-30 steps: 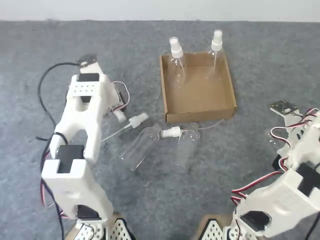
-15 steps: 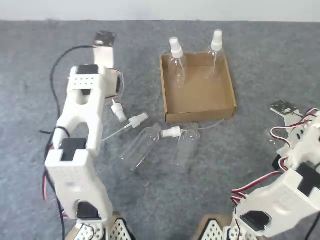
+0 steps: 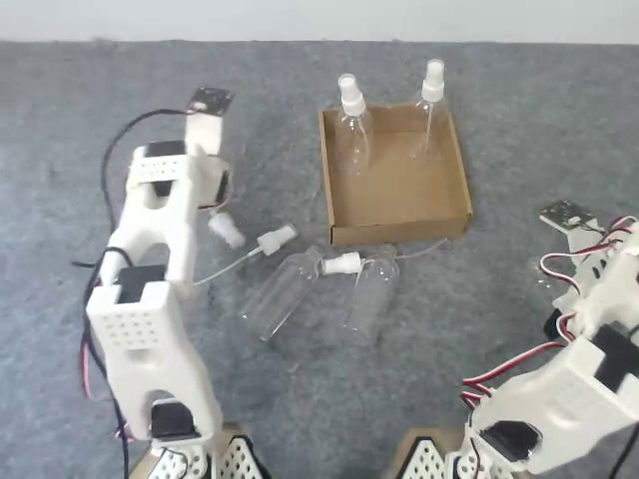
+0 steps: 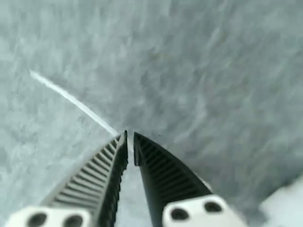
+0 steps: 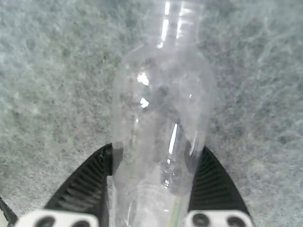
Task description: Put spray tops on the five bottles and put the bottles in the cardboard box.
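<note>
I see the cardboard box (image 3: 399, 195) holding two upright bottles with spray tops on: one bottle (image 3: 351, 135) in its far left corner, a second bottle (image 3: 429, 115) in its far right corner. Just in front of the box, a third bottle (image 3: 283, 292) and a fourth bottle (image 3: 367, 294) lie on the grey counter (image 3: 499, 100), with loose spray tops (image 3: 277, 239) beside them. My left pincer (image 4: 130, 137) points down at the counter, jaws pressed almost together, and a thin white tube (image 4: 71, 97) reaches their tips. My right pincer (image 5: 155, 152) pinches a fifth bottle (image 5: 163, 94), uncapped, on the counter.
</note>
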Controlling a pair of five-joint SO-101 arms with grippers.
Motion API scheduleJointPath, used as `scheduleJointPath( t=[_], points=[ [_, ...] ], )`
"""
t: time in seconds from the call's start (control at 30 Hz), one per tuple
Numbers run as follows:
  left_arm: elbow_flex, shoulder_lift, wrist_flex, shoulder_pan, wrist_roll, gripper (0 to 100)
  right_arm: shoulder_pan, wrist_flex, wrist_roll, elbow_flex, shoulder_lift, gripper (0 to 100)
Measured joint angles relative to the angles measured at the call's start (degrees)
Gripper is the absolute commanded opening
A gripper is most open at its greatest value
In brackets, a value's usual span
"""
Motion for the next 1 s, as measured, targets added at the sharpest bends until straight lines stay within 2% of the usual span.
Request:
scheduleJointPath(
  t=[0.2, 0.37, 0.53, 0.67, 0.73, 0.9, 1.0],
  points=[
    [0.0, -0.4, 8.3, -4.4, -3.4, 1, 0.0, 0.0, 0.0, 0.0, 0.0, 6.1],
    [0.0, -4.0, 18.7, -4.3, -3.7, 1, 0.0, 0.0, 0.0, 0.0, 0.0, 6.1],
    [0.0, -12.1, 19.7, -4.8, -3.8, 1, 0.0, 0.0, 0.0, 0.0, 0.0, 6.1],
    [0.0, -17.4, 20.0, -6.4, -3.8, 10, 0.0, 0.0, 0.0, 0.0, 0.0, 6.1],
    [0.0, -18.0, 20.4, -7.6, -4.3, 13, 0.0, 0.0, 0.0, 0.0, 0.0, 6.1],
    [0.0, -17.0, 26.0, -9.4, -8.7, 13, 0.0, 0.0, 0.0, 0.0, 0.0, 6.1],
    [0.7, -13.9, 26.6, -9.2, -9.8, 14, 0.0, 0.0, 0.0, 0.0, 0.0, 6.1]
  ],
)
